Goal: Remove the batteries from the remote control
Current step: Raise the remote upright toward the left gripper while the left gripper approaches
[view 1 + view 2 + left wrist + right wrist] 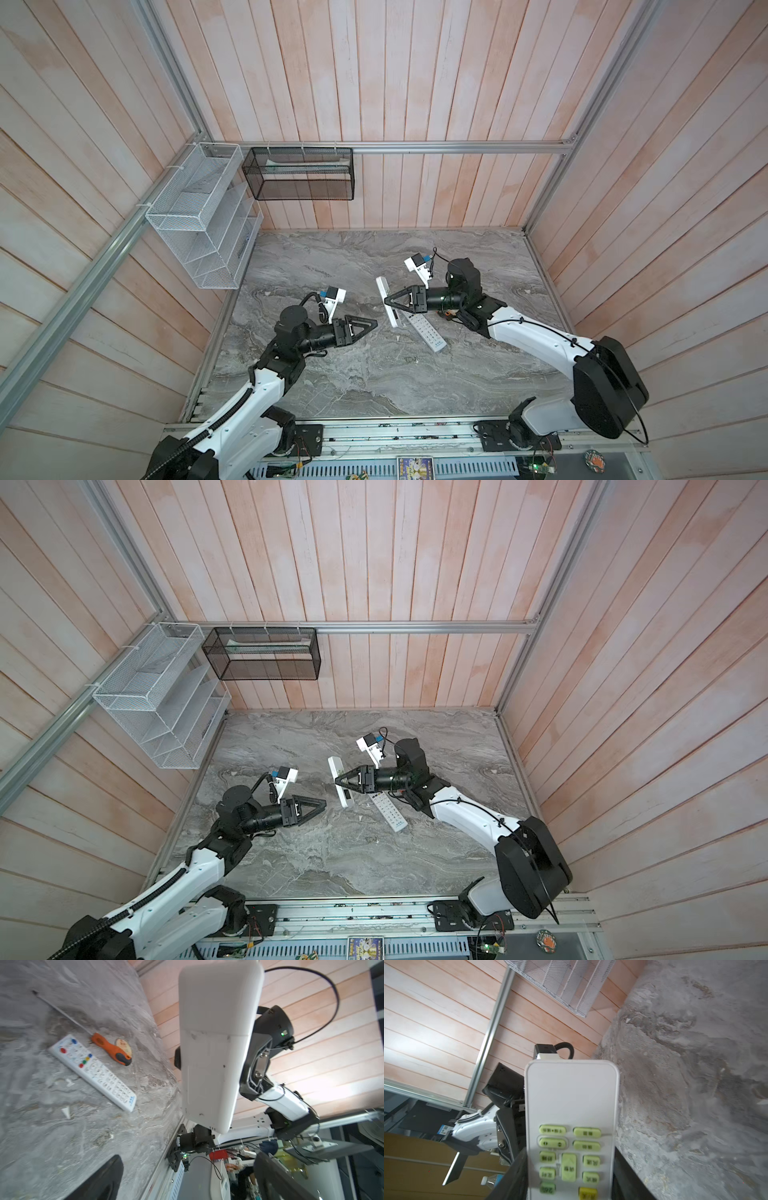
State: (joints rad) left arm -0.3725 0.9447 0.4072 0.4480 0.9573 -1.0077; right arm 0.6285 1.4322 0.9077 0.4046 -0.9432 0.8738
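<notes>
Batteries: none to be seen in any view, and judged still shut inside the white oblong plastic remote control [382,286] with pale green buttons. Gripped across its width, about midway along, by the right gripper [388,300], clenched on it and holding it on edge, clear of the grey marble-patterned tabletop [332,374]. Button face turned toward the right wrist camera, plain white back [209,1053] turned toward the left gripper [373,324]. Left gripper released, fingers spread wide, empty, near the held remote but apart from it. On that back, only a faint rectangular seam, probably the battery cover, apparently still in place. Lying flat on the tabletop below: a second slim white remote with rows of small buttons [93,1072], and just beside it an orange-handled screwdriver with a thin metal shaft [112,1049], against a small beige round disc [124,1046]; touching or merely overlapping, cannot tell. Step in hand, by judgement: bringing the remote to the left gripper to hand it over, with unloading itself not yet begun. Next move likely calls for bringing the spread left fingers onto the remote itself and closing them, then letting go with the right gripper, then tipping or picking the cells out. Worth guarding against: twisting of the remote, held only by its narrow sides.
</notes>
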